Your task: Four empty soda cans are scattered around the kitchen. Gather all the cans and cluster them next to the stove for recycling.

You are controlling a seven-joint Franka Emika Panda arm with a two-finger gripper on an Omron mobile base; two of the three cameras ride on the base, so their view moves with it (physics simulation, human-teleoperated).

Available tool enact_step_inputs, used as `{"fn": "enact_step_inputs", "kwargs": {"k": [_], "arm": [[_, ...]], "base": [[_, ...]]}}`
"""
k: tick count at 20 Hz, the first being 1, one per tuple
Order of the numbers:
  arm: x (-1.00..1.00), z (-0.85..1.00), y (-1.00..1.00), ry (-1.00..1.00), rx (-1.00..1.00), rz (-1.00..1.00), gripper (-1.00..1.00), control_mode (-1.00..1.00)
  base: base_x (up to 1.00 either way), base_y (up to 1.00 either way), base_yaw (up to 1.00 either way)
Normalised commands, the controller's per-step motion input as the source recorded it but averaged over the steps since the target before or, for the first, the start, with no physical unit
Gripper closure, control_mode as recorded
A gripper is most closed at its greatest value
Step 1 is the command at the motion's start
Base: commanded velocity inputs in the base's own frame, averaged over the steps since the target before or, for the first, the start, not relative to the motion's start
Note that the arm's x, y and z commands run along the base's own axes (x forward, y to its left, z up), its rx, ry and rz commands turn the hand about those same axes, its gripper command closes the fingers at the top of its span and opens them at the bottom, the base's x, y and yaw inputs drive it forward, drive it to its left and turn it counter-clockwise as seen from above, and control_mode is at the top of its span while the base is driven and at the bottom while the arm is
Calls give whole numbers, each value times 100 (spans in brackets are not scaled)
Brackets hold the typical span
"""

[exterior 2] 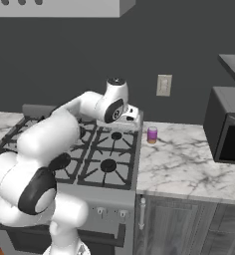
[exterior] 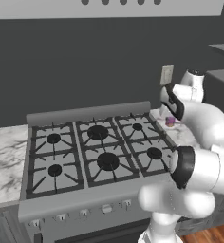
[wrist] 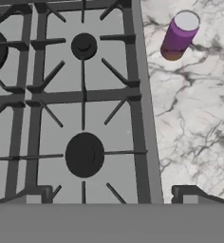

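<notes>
One purple soda can [wrist: 179,35] with a silver top stands upright on the marble counter [wrist: 194,118], just right of the stove [wrist: 85,95]. The same can [exterior 2: 152,134] shows close to the range's back right corner, and it peeks out behind my arm [exterior: 170,122]. The stove [exterior: 97,152] is a steel gas range with black grates and front knobs. My gripper [wrist: 111,195] hangs open and empty over the stove's right-hand burners, its fingertips [wrist: 187,193] spread wide. The can lies ahead and to the right of it, well apart. The hand [exterior 2: 129,114] hovers above the front right burner.
A black-fronted microwave [exterior 2: 229,124] sits on the counter at the far right. A wall outlet [exterior 2: 164,85] is above the can. Marble counter [exterior: 7,156] continues left of the stove. A grey hood [exterior: 109,7] hangs overhead.
</notes>
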Motion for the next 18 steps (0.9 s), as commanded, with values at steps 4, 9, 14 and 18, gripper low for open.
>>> {"fn": "enact_step_inputs", "kwargs": {"k": [4,9,14,18], "arm": [[-100,34,24,0,3,0,-100,-100],[-99,62,44,-2,0,0,-100,-100],[-83,76,61,-1,0,0,-100,-100],[-81,59,52,-2,-5,1,-100,-100]], "base": [[0,0,0],[0,0,0],[0,0,0],[0,0,0]]}}
